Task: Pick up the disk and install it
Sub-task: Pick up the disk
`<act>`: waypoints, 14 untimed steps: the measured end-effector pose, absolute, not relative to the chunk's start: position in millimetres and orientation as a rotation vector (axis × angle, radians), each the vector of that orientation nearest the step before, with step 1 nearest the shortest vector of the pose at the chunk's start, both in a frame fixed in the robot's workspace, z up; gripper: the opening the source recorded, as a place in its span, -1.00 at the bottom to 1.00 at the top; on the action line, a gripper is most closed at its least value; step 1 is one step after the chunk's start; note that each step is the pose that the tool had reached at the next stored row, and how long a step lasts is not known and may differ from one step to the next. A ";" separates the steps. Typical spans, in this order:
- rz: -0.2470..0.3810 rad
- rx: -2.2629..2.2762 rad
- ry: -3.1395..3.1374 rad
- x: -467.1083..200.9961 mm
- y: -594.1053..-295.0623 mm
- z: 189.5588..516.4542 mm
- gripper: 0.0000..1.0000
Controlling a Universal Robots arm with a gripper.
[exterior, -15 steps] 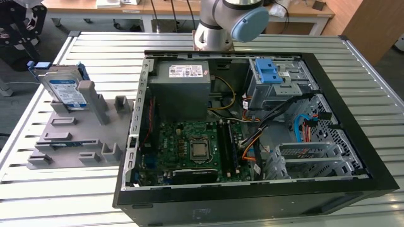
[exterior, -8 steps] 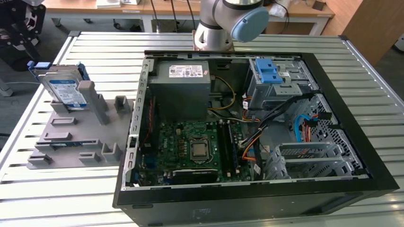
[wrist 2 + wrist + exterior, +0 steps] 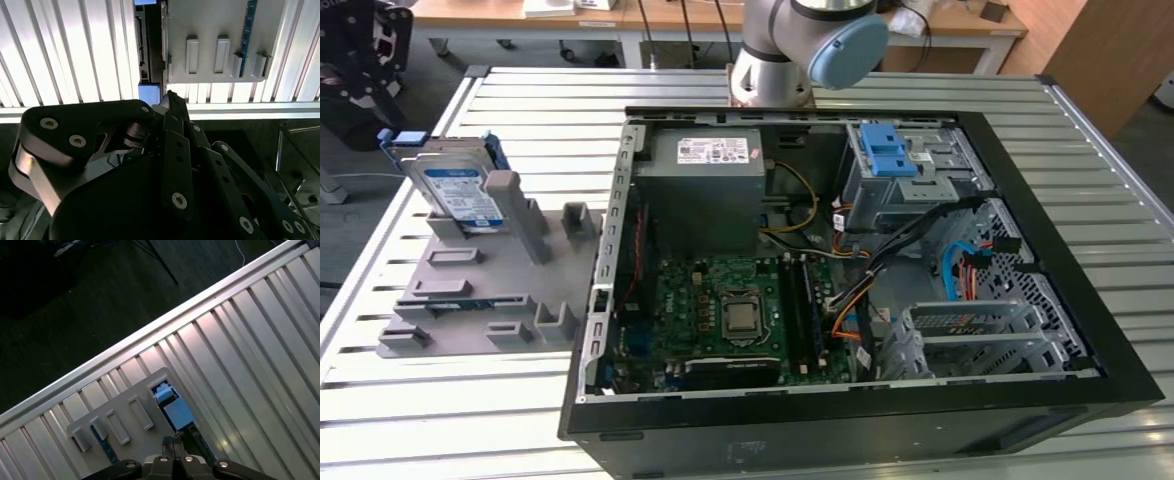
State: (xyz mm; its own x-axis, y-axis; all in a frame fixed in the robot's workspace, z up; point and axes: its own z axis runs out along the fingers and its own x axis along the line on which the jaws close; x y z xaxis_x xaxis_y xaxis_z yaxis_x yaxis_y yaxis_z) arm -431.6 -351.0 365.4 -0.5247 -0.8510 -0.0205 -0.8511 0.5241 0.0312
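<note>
A: How many disks are there?
B: One disk [image 3: 458,192]; it stands on edge in the single grey holder [image 3: 470,288], to the exterior view's left of the one open computer case [image 3: 854,430], not touching it; the holder's posts hide its lower edge.
A: And inside the case?
B: One grey power box [image 3: 707,175]; one cage [image 3: 907,185] with one blue clip [image 3: 886,150]; the cables [image 3: 854,300] tangle, hard to count.
A: The gripper?
B: One gripper [image 3: 172,441]; fingers pressed together, holding nothing; in the first wrist view it is near the disk's blue tab [image 3: 177,413], not touching it; the one arm [image 3: 801,45] is cut off at the exterior view's top.
</note>
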 end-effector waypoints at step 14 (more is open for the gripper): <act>0.059 -1.868 2.528 -431.6 -351.0 363.1 -0.79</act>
State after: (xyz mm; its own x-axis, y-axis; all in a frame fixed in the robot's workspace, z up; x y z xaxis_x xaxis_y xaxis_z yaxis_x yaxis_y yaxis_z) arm -431.6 -351.0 363.1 -0.2936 -0.9557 -0.0205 -0.9556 0.2929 0.0311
